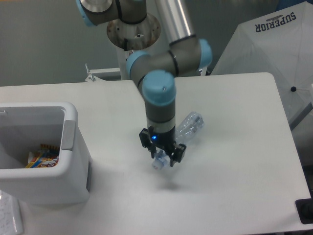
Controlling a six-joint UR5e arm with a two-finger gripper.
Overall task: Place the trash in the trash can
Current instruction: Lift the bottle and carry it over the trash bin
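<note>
Bottle point(183, 128) is hanging off the table point(234, 147) well right of the trash can point(68, 147), our gripper point(164, 157) clamped on its capped end. We're needing to keep it level and clear the rim before letting go. Snack packet point(43, 157) is sitting inside. Umbrella point(274, 54) is reading SUPERIOR.

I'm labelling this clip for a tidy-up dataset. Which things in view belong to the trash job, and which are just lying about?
Part of the job:
- clear plastic bottle, held at its capped end by the gripper
- snack packet, lying inside the bin
- white trash can

Just lying about:
- white umbrella lettered SUPERIOR, beyond the table's far right corner
</note>
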